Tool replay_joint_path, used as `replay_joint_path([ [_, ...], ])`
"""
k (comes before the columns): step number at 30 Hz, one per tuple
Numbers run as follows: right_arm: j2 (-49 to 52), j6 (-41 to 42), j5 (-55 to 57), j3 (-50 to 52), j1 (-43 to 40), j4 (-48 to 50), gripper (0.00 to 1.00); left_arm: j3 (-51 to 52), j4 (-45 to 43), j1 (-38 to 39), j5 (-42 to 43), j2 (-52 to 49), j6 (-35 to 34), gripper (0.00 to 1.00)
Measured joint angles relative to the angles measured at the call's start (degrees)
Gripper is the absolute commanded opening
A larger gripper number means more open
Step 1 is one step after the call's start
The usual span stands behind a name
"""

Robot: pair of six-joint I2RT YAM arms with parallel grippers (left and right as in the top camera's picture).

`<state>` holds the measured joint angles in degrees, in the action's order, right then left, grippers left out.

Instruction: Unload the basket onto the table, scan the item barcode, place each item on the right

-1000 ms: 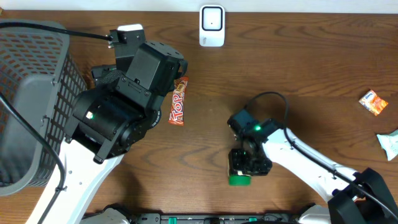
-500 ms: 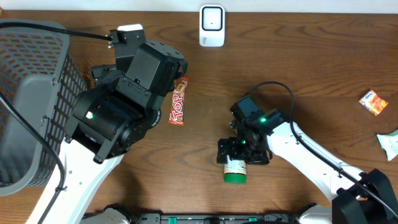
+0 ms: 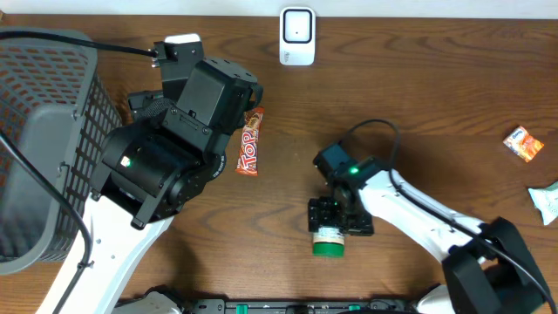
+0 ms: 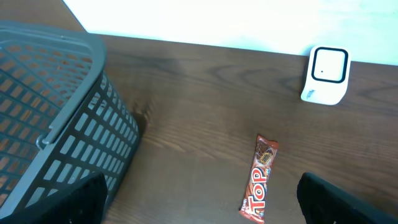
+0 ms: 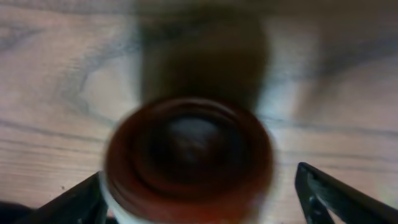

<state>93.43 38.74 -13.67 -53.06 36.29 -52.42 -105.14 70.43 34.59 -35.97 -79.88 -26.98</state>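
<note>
A small bottle with a green cap lies on the wooden table, cap toward the front edge. My right gripper hovers over its other end, open. In the right wrist view the bottle's dark brown base fills the space between the two black fingertips, blurred, with a gap on the right side. The white barcode scanner stands at the table's far edge and also shows in the left wrist view as the scanner. My left gripper is open and holds nothing.
A red TOP candy bar lies beside the left arm, also seen as the bar. A grey mesh basket fills the left side. An orange packet and a pale wrapper lie far right.
The right gripper's jaws have spread wider around the bottle and the wrist has shifted slightly. More of the bottle now shows below the gripper. The left arm has not moved.
</note>
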Motion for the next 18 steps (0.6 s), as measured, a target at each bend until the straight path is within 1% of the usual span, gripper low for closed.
replay_joint_path([
  [2,1.0,0.4,0.0,0.0,0.9,0.7,0.75,0.0,0.0,0.0,0.0,0.0,0.0,0.98],
  [4,2.1,0.7,0.0,0.0,1.3,0.8,0.71,0.0,0.0,0.0,0.0,0.0,0.0,0.98],
  [7,3.7,0.9,0.1,0.0,1.6,1.7,0.68,0.0,0.0,0.0,0.0,0.0,0.0,0.98],
  [10,3.8,0.7,0.3,0.0,1.6,2.8,0.67,0.0,0.0,0.0,0.0,0.0,0.0,0.98],
  [13,3.8,0.2,1.5,-0.5,1.4,3.0,0.64,0.0,0.0,0.0,0.0,0.0,0.0,0.98],
  [16,3.8,-0.8,3.1,-2.2,0.8,3.1,0.6,0.0,0.0,0.0,0.0,0.0,0.0,0.98],
  [18,3.8,-2.2,4.8,-4.1,0.2,4.4,0.6,0.0,0.0,0.0,0.0,0.0,0.0,0.98],
])
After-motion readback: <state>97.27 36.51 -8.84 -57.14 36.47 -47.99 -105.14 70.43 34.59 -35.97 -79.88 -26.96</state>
